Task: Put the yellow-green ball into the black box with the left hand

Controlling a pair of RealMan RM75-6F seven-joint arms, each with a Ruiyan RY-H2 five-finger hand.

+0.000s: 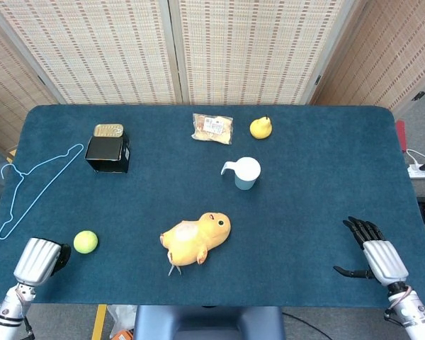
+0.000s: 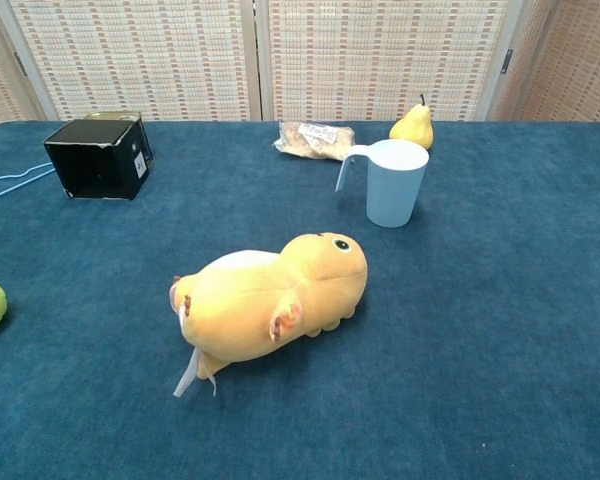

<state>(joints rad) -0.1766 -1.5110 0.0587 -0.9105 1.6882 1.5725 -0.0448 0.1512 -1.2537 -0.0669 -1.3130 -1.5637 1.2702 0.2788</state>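
Small round yellow-green ball (image 1: 86, 241) resting on the dark blue tabletop (image 1: 304, 170), apart from the left robot hand (image 1: 37, 260) at its 8 o'clock; whether clenched or released, cannot tell. Black open-fronted box (image 1: 108, 153) at 12 o'clock from the ball. Right robot hand (image 1: 374, 254) released, fingers spread, holding nothing.
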